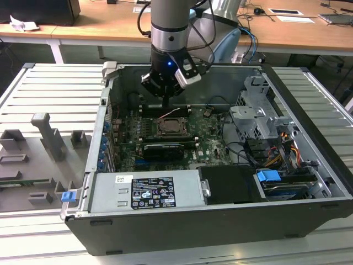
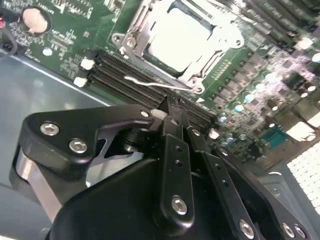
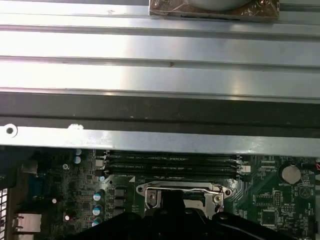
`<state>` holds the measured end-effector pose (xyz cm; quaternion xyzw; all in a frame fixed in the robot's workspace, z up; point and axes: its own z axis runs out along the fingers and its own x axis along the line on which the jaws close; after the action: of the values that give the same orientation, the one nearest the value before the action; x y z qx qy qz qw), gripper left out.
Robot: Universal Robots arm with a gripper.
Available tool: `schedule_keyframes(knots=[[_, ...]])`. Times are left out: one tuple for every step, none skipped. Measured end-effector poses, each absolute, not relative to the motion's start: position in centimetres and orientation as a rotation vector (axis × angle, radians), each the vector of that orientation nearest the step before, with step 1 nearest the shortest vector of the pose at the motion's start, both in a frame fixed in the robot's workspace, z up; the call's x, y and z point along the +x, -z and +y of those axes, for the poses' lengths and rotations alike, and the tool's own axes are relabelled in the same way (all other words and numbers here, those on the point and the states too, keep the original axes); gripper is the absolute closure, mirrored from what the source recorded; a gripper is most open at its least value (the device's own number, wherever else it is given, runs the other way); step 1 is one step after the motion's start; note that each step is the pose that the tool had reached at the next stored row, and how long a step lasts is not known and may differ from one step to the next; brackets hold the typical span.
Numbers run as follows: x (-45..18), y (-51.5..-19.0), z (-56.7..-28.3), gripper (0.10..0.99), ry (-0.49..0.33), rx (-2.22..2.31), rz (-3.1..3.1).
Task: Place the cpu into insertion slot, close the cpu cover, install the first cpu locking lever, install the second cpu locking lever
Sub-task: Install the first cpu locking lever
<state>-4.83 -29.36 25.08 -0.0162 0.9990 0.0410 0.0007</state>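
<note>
The arm (image 1: pixel 168 25) comes straight down into the open computer case (image 1: pixel 220 221) near its back wall. The pincer (image 1: pixel 165 105) points downward, fingers pressed together. Just beside its tips, toward the case's middle, the cpu (image 2: pixel 180 37) sits in the insertion slot (image 1: pixel 159 131), framed by the cpu cover (image 2: pixel 197 70).

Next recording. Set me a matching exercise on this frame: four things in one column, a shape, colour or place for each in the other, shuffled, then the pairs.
1 cpu
2 memory slots
3 coin battery
4 power supply

A long, black, parallel rows
B large grey box in the exterior view's foreground
C pale, square, shiny face
D small round disc

Pairs: 1-C; 2-A; 3-D; 4-B
</note>
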Motion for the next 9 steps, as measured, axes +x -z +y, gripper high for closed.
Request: schedule_keyframes(knots=[[-4.6,-24.5,-29.4,0.980,-0.156,-0.051,3.134],[-4.6,-24.1,-29.4,0.980,-0.155,-0.051,3.128],[-4.4,-23.7,-29.3,0.980,-0.155,-0.051,3.127],[-4.1,-23.3,-29.3,0.980,-0.157,-0.051,3.127],[-4.0,-23.2,-29.2,0.980,-0.157,-0.051,3.127],[-4.0,-23.1,-29.2,0.980,-0.157,-0.051,3.127],[-3.9,-23.1,-29.2,0.980,-0.157,-0.051,3.127],[-3.9,-23.0,-29.2,0.980,-0.157,-0.051,3.127],[-3.8,-22.9,-29.1,0.980,-0.157,-0.052,3.127]])
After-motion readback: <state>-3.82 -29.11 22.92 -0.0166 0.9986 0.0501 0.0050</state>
